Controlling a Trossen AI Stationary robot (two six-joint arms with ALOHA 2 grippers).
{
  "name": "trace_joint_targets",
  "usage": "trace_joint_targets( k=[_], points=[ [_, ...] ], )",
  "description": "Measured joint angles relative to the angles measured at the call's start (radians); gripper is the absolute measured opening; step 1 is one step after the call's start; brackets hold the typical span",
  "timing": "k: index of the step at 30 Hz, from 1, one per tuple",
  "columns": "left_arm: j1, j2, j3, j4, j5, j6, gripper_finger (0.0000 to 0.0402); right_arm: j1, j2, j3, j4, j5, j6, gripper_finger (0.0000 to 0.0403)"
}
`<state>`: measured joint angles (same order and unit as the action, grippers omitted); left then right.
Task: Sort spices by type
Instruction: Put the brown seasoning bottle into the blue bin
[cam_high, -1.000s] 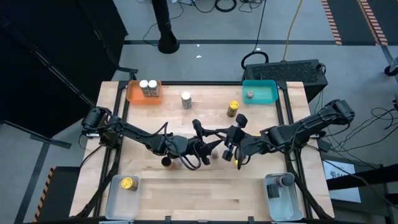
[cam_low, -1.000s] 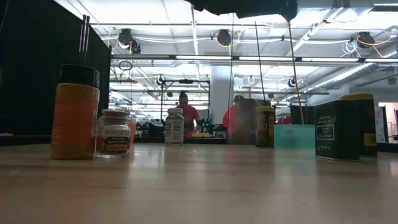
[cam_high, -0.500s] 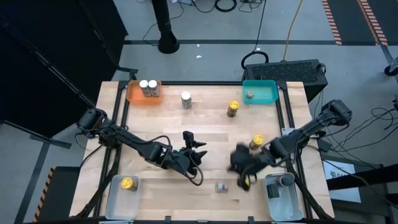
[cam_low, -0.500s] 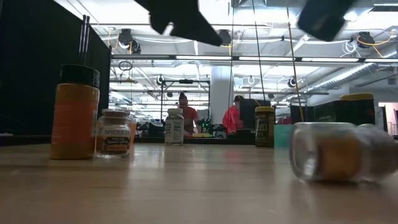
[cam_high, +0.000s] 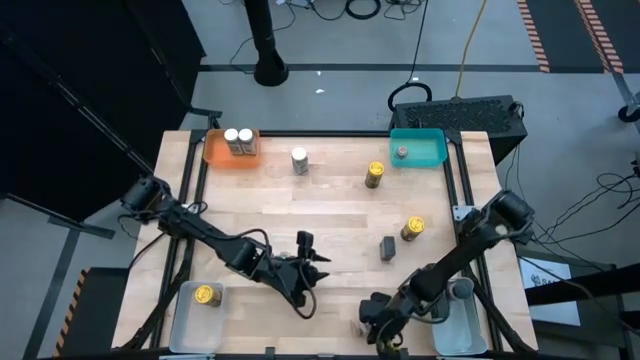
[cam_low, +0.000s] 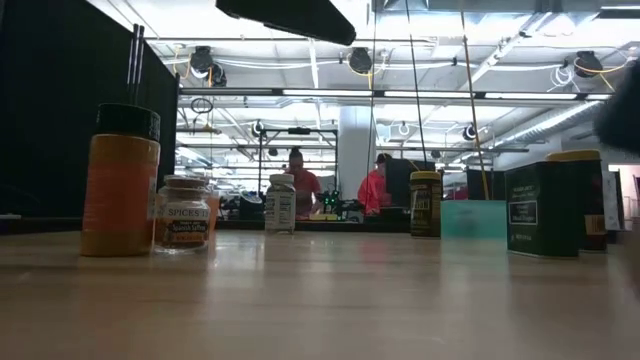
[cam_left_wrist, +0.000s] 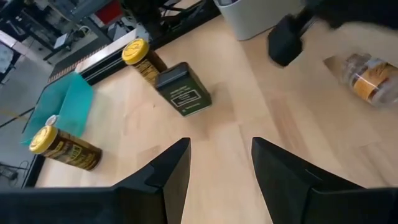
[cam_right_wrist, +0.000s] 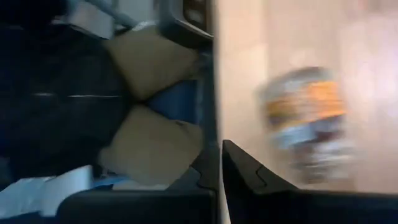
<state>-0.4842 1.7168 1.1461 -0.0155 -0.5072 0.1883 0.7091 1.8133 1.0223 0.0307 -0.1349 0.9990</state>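
Right gripper (cam_high: 378, 322) closed empty at the table (cam_high: 340, 210) front edge beside a tipped clear spice jar (cam_left_wrist: 367, 73); left gripper (cam_high: 312, 268) fingers apart, empty, mid-table.

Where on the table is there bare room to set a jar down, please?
The left middle, between the orange tray and left gripper, is bare. The front right is crowded: right gripper, a lying jar, the green tin.
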Motion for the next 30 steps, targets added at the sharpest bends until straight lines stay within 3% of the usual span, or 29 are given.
trace_joint_targets(
  k=[9, 15, 19, 21, 27, 30],
  points=[
    [-0.041, 0.0, 0.0, 0.009, -0.068, 0.0, 0.0177, -0.022, 0.1, 0.001, -0.021, 0.057, 0.014, 0.0],
    [-0.047, 0.0, -0.001, 0.006, -0.099, 0.0, 0.0177, -0.065, 0.071, 0.001, -0.03, 0.163, -0.029, 0.0],
    [-0.056, 0.0, -0.001, -0.015, -0.098, -0.014, 0.0177, -0.077, 0.034, 0.001, -0.053, 0.156, -0.035, 0.0],
    [-0.07, 0.0, -0.001, -0.044, -0.032, -0.034, 0.0177, -0.065, 0.006, 0.001, -0.052, 0.156, -0.043, 0.0],
    [-0.113, 0.0, -0.002, -0.085, 0.398, -0.117, 0.0177, -0.042, -0.011, 0.002, 0.071, 0.186, -0.071, 0.0],
    [-0.142, 0.001, -0.002, -0.079, 0.479, -0.157, 0.0173, -0.041, -0.009, 0.001, 0.065, 0.195, -0.094, 0.0]
  ],
)
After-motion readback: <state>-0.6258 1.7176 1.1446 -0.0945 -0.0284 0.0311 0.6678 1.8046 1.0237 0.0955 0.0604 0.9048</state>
